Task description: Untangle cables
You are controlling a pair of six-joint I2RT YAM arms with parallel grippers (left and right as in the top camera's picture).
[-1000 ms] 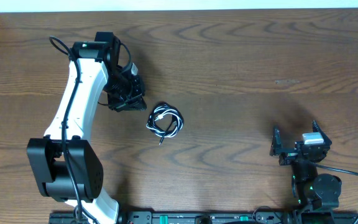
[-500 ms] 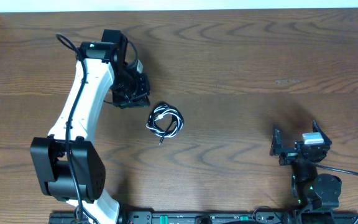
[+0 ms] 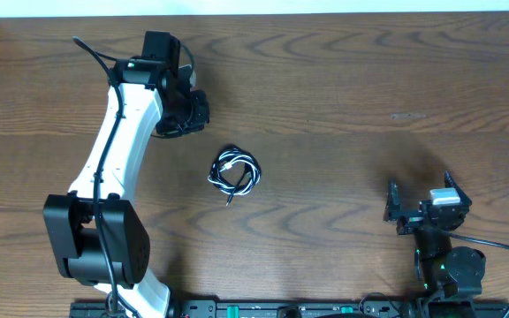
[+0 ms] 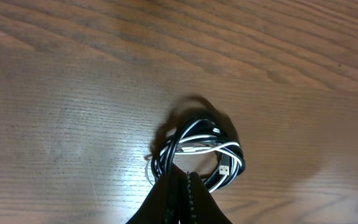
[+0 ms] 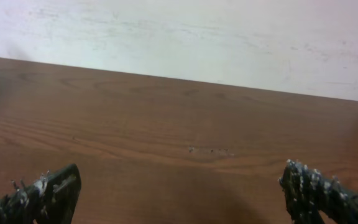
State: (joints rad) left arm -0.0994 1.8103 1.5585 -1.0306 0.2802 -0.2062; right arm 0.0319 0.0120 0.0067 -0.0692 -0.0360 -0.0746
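We found the coiled bundle of thin black and white cables (image 3: 234,171) lying on the brown wooden table (image 3: 352,106), near but apart from the left gripper (image 4: 185,180), its jaws clenched empty, the distant right gripper (image 3: 420,189) with jaws released.

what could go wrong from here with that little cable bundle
1. The black and white cables lie wound in one tight coil, so a pinch may catch several strands and lift the whole bundle instead of freeing one.
2. The left gripper is shut. Lowered like that, it would probably only shove the coil across the wooden table.
3. The right gripper stands open far from the coil, so nothing pins it against a pull.
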